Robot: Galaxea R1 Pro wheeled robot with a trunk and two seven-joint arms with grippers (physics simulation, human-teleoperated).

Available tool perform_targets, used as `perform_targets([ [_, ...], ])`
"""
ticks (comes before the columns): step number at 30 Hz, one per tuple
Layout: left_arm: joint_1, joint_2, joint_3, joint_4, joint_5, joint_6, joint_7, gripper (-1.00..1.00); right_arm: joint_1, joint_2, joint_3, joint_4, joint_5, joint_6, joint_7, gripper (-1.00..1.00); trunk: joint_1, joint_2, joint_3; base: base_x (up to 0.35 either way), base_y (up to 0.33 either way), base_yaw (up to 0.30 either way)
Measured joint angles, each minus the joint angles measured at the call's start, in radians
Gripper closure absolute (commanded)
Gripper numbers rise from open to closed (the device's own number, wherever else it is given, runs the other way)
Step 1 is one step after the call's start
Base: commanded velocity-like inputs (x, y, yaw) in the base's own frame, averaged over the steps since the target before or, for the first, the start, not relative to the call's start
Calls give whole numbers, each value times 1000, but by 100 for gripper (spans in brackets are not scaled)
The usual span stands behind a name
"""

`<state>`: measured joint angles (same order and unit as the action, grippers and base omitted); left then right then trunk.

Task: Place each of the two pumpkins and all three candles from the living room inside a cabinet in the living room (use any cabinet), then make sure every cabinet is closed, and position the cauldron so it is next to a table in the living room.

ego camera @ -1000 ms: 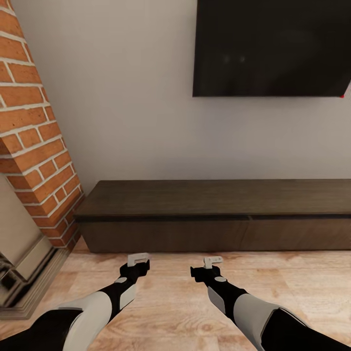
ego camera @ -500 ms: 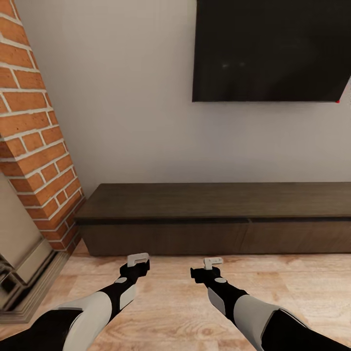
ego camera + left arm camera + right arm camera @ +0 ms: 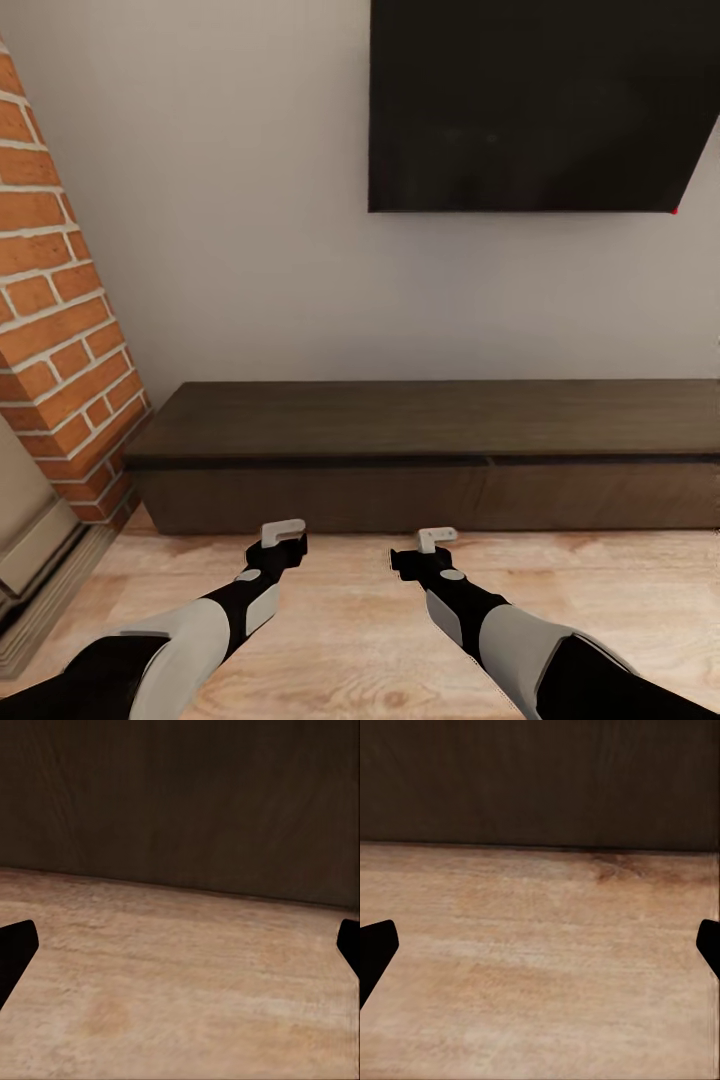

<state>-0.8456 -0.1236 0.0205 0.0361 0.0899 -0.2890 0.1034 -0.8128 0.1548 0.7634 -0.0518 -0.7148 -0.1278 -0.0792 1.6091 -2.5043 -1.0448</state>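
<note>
**Facing the cabinet, arms empty**

Cabinet (image 3: pixel 430 450): long, low, dark-brown wood, flat handle-less fronts all flush, plain top, against the wall under a black TV (image 3: pixel 530 100). Left gripper (image 3: pixel 283 531) and right gripper (image 3: pixel 437 539) hover over the wood floor (image 3: pixel 350 600) just before it, fingers spread, nothing held.

The head camera swings to the right, so the whole scene slides left in the head view: the brick fireplace (image 3: pixel 60 330) shows less, the dark screen (image 3: pixel 530 100) sits further left, and its lower right corner does too. The cabinet (image 3: pixel 420 420) shifts left likewise. Nothing itself moves.
</note>
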Motion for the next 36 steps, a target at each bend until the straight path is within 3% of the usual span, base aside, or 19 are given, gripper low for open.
perform_targets([
  [21,2,0,0,0,0,1,0,-100,0,0,0,0,0,0,1,-100,0,0,3,31,-287,-1],
  [29,2,-1,0,0,0,3,0,-100,0,0,0,0,0,0,1,-100,0,0,14,259,-205,-99],
  [36,2,-7,0,1,0,2,1,-100,0,0,1,-1,0,1,1,-100,0,0,20,54,-61,-80],
])
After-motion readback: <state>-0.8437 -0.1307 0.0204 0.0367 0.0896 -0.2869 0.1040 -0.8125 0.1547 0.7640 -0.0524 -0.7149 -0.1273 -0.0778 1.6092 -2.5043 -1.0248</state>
